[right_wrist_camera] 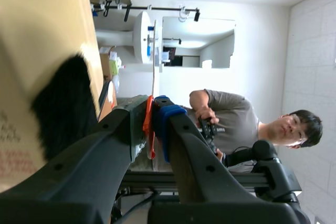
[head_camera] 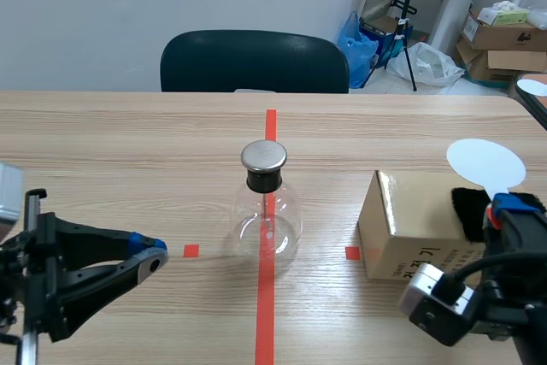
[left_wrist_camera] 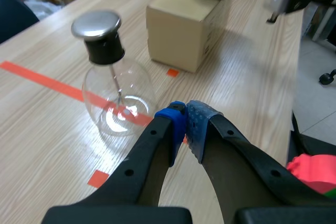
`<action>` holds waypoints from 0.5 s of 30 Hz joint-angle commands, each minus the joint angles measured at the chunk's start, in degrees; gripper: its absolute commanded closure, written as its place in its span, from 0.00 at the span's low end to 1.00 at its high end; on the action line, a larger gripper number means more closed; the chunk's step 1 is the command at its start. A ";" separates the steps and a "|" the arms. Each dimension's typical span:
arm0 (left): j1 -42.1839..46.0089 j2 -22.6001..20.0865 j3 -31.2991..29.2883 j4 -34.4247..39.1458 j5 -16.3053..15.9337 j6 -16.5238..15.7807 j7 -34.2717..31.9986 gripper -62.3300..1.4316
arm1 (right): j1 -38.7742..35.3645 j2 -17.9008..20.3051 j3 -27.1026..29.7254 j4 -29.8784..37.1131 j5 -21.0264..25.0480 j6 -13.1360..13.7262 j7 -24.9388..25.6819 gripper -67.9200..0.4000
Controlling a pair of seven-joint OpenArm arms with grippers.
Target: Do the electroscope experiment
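My right gripper (right_wrist_camera: pixel 155 109) is clamped on the thin orange-red handle (right_wrist_camera: pixel 149 129) of the white paddle (head_camera: pixel 485 162), whose disc stands up above the cardboard box (head_camera: pixel 402 232), beside the black cloth (head_camera: pixel 467 211) lying on the box top. My left gripper (left_wrist_camera: pixel 185 121) has its pads pressed together on nothing, well above the table (head_camera: pixel 128 143) and near the electroscope (head_camera: pixel 267 215), which stands upright on the red tape line in the middle. The main risk, as I judge it, is the flask. It is round glass, looks light, and carries its metal cap (head_camera: pixel 263 156) high, so a paddle coming in too low or too hard could tip it or send it rolling. My hold on the handle is narrow, and the disc could twist in my grip if it drags on the cloth or catches the box edge. A loose rub might also pull the cloth off the box. For room, the wood between box and flask is bare — a fair lane for the right arm. The left arm sits close enough that a careless swing could bump the glass; the far side toward the chair (head_camera: pixel 254 61) looks open.
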 commanded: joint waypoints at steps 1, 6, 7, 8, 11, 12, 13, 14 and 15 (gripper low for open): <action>-3.98 1.75 1.81 -3.26 0.87 -0.04 -0.83 0.93 | -0.57 1.20 -1.07 0.96 -0.94 -3.32 -1.86 0.98; -15.23 6.14 8.70 -17.51 4.61 -0.04 -4.50 0.93 | -0.20 3.34 -7.56 1.90 -3.91 -3.32 -7.85 0.98; -16.92 6.99 9.75 -19.87 5.38 -0.04 -5.66 0.93 | 0.11 3.54 -9.01 1.90 -4.59 -3.32 -9.49 0.98; -18.47 7.87 10.73 -22.03 5.68 -0.04 -6.40 0.93 | 0.39 3.82 -10.43 1.90 -4.85 -3.32 -11.06 0.98; -22.27 10.58 13.09 -26.97 8.31 0.26 -6.82 0.93 | 1.92 5.14 -14.64 1.90 -4.85 -3.32 -16.02 0.98; -23.28 11.50 13.73 -28.39 8.72 0.66 -6.84 0.93 | 2.49 5.68 -16.11 1.90 -4.85 -3.32 -17.86 0.98; -24.11 12.31 14.14 -29.62 9.03 0.98 -6.84 0.93 | 3.13 6.29 -17.44 1.90 -4.85 -3.32 -19.65 0.98; -24.96 13.11 14.51 -30.73 9.35 1.01 -6.86 0.93 | 3.78 6.95 -18.75 1.90 -4.85 -2.93 -21.38 0.98; -25.53 13.86 14.64 -31.65 9.66 1.01 -6.86 0.93 | 4.37 7.61 -20.09 1.90 -4.85 -2.36 -22.77 0.98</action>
